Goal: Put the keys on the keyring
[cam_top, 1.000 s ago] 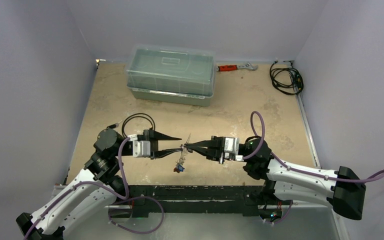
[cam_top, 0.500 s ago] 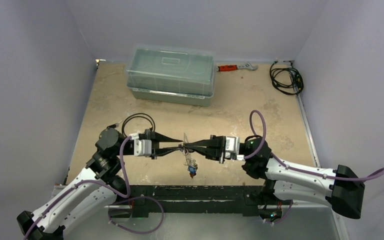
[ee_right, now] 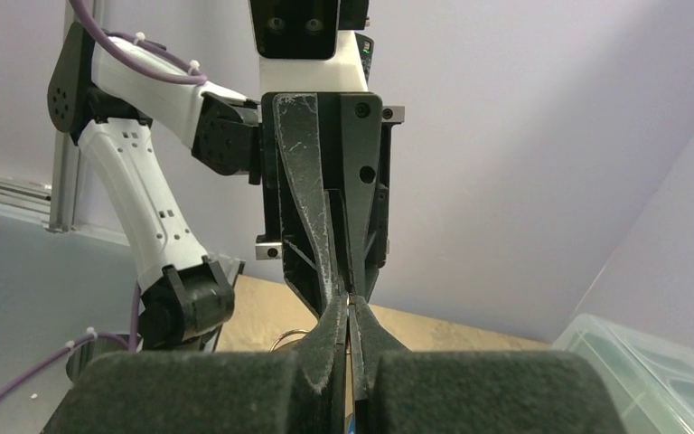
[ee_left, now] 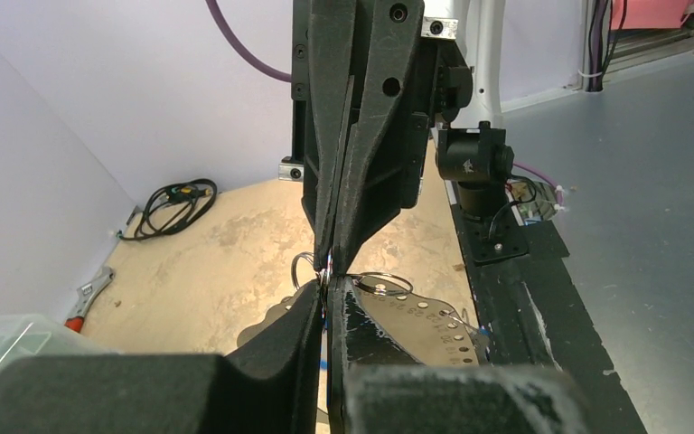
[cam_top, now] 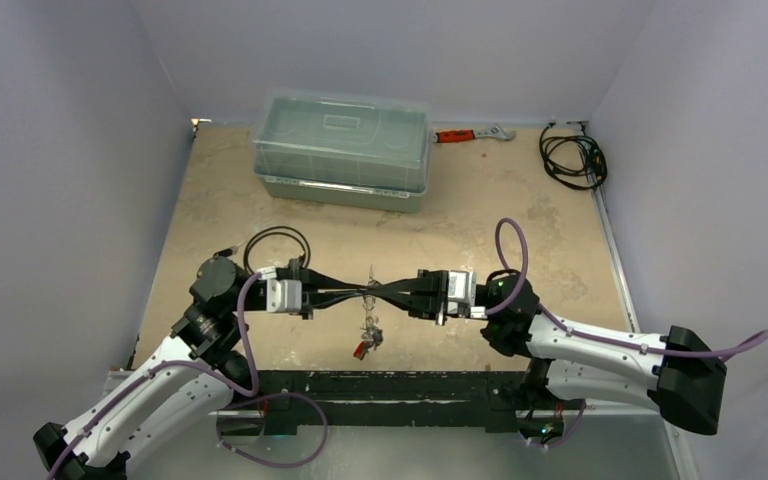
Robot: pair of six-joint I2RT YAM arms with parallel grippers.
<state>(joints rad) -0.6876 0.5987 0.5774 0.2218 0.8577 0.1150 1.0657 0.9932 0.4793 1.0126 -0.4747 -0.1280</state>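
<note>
While my two arms faced each other tip to tip over the near middle of the table [cam_top: 260, 200], my left gripper [cam_top: 352, 291] and right gripper [cam_top: 388, 292] were both pinched shut on the keyring [ee_left: 416, 318]. The keys [cam_top: 368, 337] dangled bunched beneath it, a red tag lowest.

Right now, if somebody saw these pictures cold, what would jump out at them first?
The two arms meeting tip to tip above the middle of the table: the left gripper and right gripper are both pinched shut on the flat metal ring, with a bunch of keys dangling below it. After that, the big clear plastic box at the far edge.
</note>
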